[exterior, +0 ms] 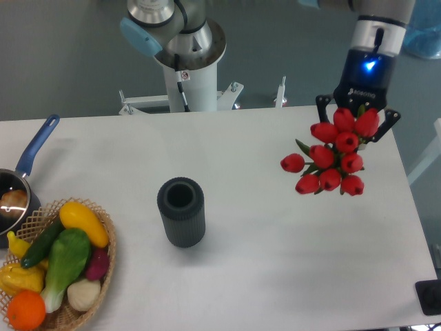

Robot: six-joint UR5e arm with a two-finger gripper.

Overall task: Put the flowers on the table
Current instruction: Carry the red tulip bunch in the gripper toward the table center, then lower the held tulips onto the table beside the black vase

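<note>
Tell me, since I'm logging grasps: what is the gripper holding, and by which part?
The gripper holds the flowers. The hold seems to be on the stems, but the red heads hide the contact.

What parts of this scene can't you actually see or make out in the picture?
- Stems of the flowers: hidden under the blooms, so the end effector grip cannot be judged.
- Inside of the dark vase: too shadowed.
- Pan and wicker basket: cut off by the left edge.
- Whether the flowers touch the table: unclear from above.
</note>
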